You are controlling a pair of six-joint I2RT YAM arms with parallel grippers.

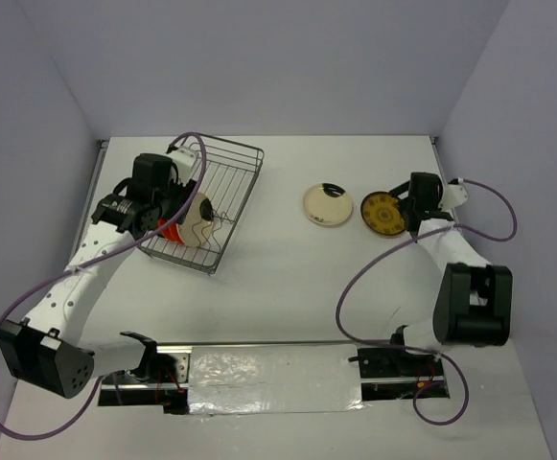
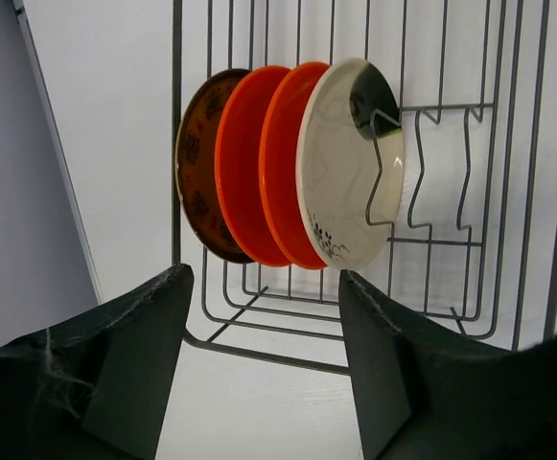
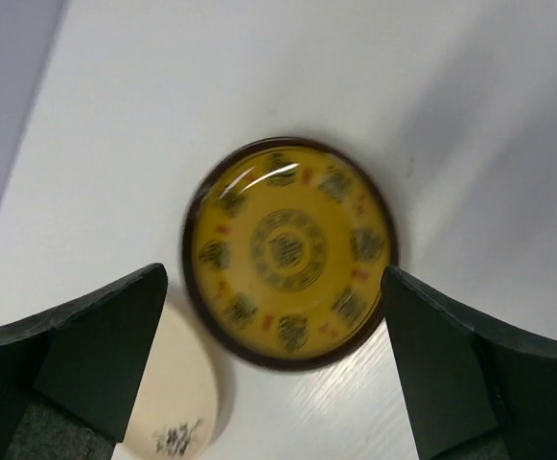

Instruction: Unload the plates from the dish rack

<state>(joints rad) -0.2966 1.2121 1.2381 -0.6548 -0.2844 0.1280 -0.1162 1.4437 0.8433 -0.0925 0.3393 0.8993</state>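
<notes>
The fingers (image 2: pixel 134 364) of the left gripper (image 2: pixel 262 287) stand apart with nothing between them. In the left wrist view they frame a gap that looks straight onto the dish rack (image 2: pixel 175 96). The fingers (image 3: pixel 96 355) of the right gripper (image 3: pixel 273 271) are likewise spread wide and hold nothing. This gripper hangs above a mustard-gold plate (image 3: pixel 288 251), whose dark rim and ring of dark motifs show between the two pads in a slightly blurred picture. The pads do not touch the plate.

On the white table (image 1: pixel 288 287), the rack sits at the left, its long side angled from near-left to far-right. The left gripper is over its near-left part. Four plates stand on edge there, packed close in a row between the wavy divider wires:

- At the left end is a dark-backed patterned plate (image 2: pixel 197 182).
- Next come two orange-red plates (image 2: pixel 244 163).
- At the right end is a cream plate with a dark blotch (image 2: pixel 350 163), its face crossed by a divider wire.

From the top camera only the orange and cream ones show clearly under the arm.

Farther right, well apart from the rack, two plates lie flat on the table just beside each other. One is a second cream plate (image 1: pixel 328 204) with a dark mark near its far edge, and to its right is the mustard-gold one. The rack's far end reaches towards the back wall (image 1: pixel 278 67). A purple cable (image 1: pixel 197 139) loops over its far-left corner.
</notes>
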